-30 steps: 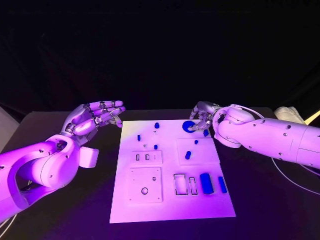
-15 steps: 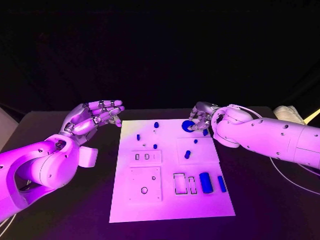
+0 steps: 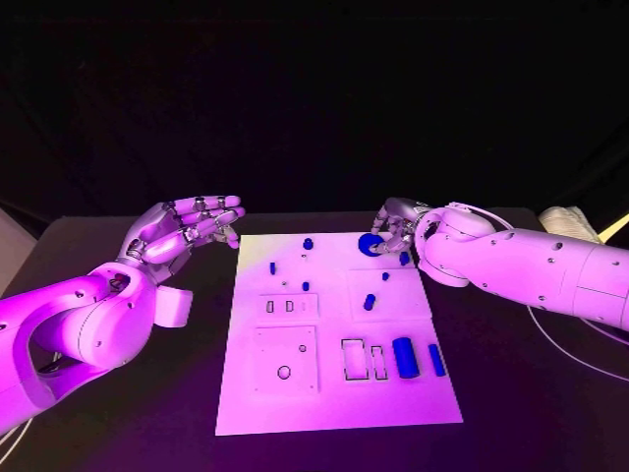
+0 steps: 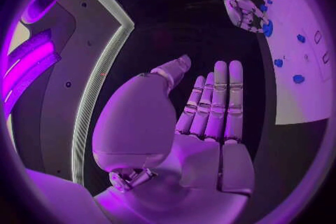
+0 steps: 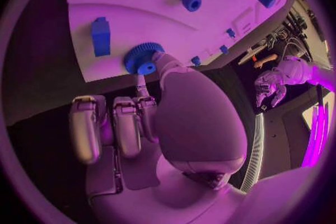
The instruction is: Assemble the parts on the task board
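Task board (image 3: 336, 393) lies flat on the black table (image 3: 116, 433), taken as landmark. Right hand (image 3: 390, 232) sits at the board's far right corner, thumb and a finger pinching a round blue gear (image 5: 142, 58) at its toothed rim; the gear sits at the board surface, remaining fingers curled back. Left hand (image 3: 187, 228) hovers off the board's far left corner, palm toward the board, fingers partly curled and together, holding nothing. Small blue block (image 5: 100, 36) rests on the board just beside the gear. Two blue bars (image 3: 405, 357) lie near the board's near right edge
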